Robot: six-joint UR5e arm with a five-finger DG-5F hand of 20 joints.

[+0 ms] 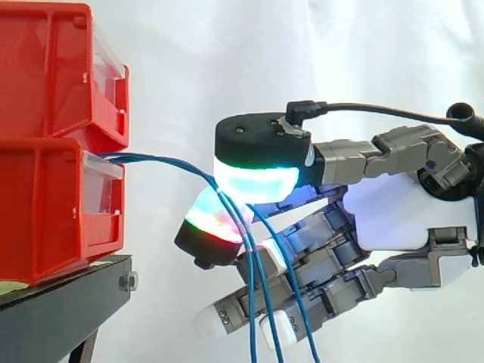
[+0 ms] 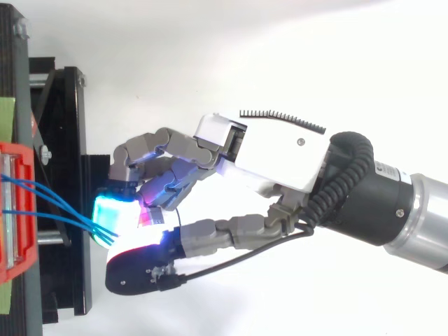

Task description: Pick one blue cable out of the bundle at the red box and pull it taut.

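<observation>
While my thumb pad (image 1: 253, 181), glowing green and cyan, curls toward a finger pad (image 1: 212, 223) lit red and green, my hand (image 1: 393, 215) is closed in a pinch on the blue cables (image 1: 162, 160), which pass between those two pads. I cannot tell how many strands the pads actually grip. Ahead of my fingertips the strands run almost level to the front of the lower red box (image 1: 45, 212).

The side view shows them hanging below the pinch, across my straighter fingers, and a second red box (image 1: 45, 68) stacked above. From above, the strands fan apart toward the box.

The boxes rest on a black surface (image 1: 60, 302) below and ahead of my hand, with a white curtain (image 1: 227, 53) behind.
</observation>
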